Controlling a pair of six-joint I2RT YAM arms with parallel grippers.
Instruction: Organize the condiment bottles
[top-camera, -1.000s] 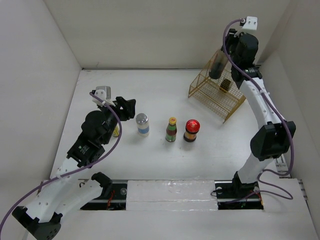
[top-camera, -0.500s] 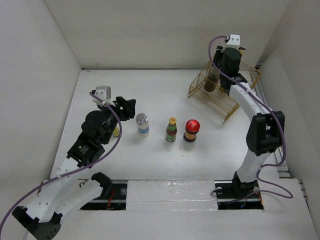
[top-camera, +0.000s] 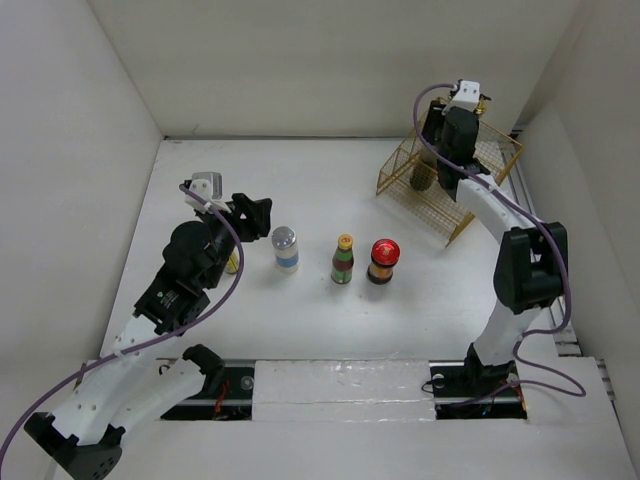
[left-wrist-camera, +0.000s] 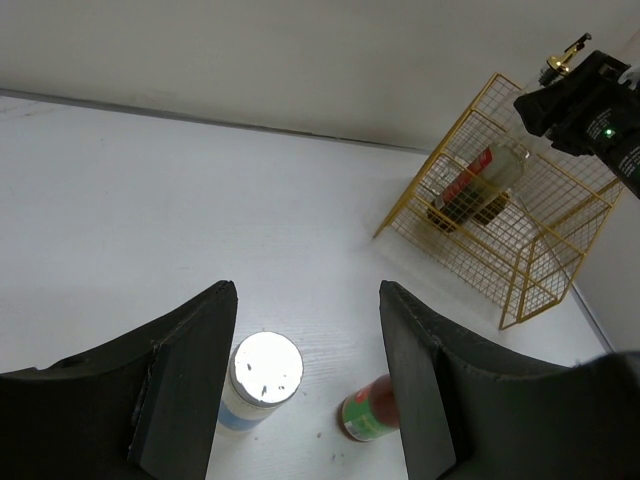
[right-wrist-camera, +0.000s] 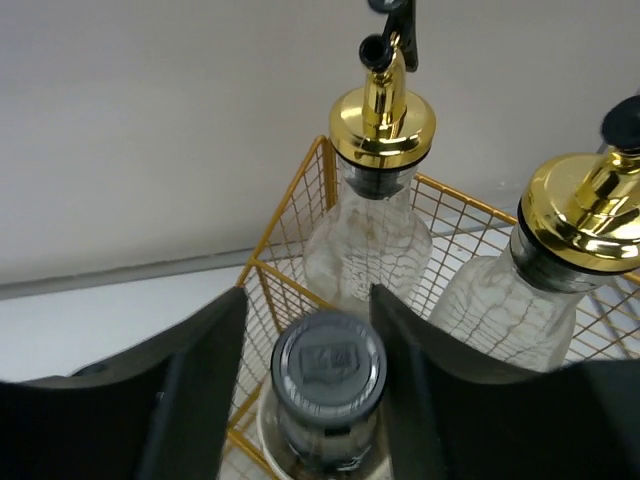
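My right gripper reaches down into the gold wire basket and is opening around the grey pepper shaker, whose grey cap sits between the fingers. Two clear gold-capped bottles stand in the basket just behind it. My left gripper is open and empty, hovering above the blue-labelled silver-lidded jar. That jar and the green yellow-capped bottle show between its fingers. The green bottle and the squat red-lidded jar stand in a row on the table.
A small yellowish bottle stands partly hidden under my left arm. A bottle with a red label leans inside the basket. White walls close in the table at the back and on both sides.
My right gripper has carried the pepper shaker left and down from above the basket into it. My left arm and the table bottles have not moved.
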